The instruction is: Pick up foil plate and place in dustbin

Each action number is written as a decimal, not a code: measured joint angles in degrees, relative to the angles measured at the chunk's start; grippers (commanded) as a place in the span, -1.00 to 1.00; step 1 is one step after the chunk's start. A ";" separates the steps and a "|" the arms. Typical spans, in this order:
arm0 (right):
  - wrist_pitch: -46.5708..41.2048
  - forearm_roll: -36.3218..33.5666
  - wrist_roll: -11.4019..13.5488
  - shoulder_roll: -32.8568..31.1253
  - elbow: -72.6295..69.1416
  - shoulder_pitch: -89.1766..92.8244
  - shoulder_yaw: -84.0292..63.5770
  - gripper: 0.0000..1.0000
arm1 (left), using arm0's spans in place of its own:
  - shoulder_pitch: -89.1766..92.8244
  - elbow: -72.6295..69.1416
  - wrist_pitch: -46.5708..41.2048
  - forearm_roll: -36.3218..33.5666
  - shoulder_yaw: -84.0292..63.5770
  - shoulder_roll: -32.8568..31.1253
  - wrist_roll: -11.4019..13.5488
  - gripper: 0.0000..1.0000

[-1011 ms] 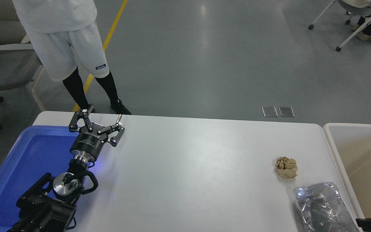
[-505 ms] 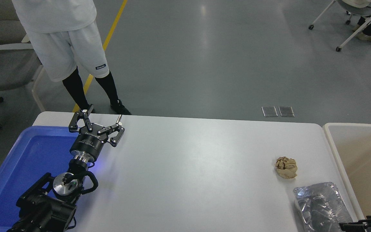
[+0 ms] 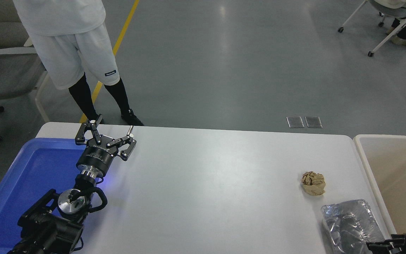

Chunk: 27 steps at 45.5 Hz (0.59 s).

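Head view: foil plate (image 3: 352, 225) flat beside dustbin (image 3: 372, 176), near right gripper (image 3: 377, 244).

foil plate (image 3: 351, 225): shiny crinkled foil | dustbin (image 3: 397, 173): smooth beige plastic

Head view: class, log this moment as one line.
foil plate: on table, ungrasped | right hand: at its near edge | dustbin: right | left hand: parked, open

My left gripper (image 3: 110, 131) sits parked mid-left of the frame, fingers spread wide; my right gripper (image 3: 382, 244) barely pokes in at lower right.
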<state>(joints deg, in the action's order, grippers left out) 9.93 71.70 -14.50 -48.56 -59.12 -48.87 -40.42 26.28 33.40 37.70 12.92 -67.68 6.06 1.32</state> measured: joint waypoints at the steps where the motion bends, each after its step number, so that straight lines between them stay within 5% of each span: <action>1: 0.11 0.00 0.00 0.11 0.14 0.22 0.04 -0.58 | 0.00 0.00 0.00 0.00 0.00 0.00 0.00 0.98; 6: 0.40 0.09 -0.01 0.46 0.61 1.00 0.16 -1.00 | 0.00 0.00 0.00 0.00 0.00 0.00 0.00 0.98; 27: 0.55 0.53 -2.82 -0.16 -0.08 0.16 0.17 -1.00 | 0.00 0.00 0.00 -0.07 0.00 0.01 0.00 0.98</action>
<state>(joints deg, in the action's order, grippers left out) 10.48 72.23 -17.32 -48.71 -59.20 -48.71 -40.25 26.28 33.40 37.71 12.85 -67.68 6.07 1.31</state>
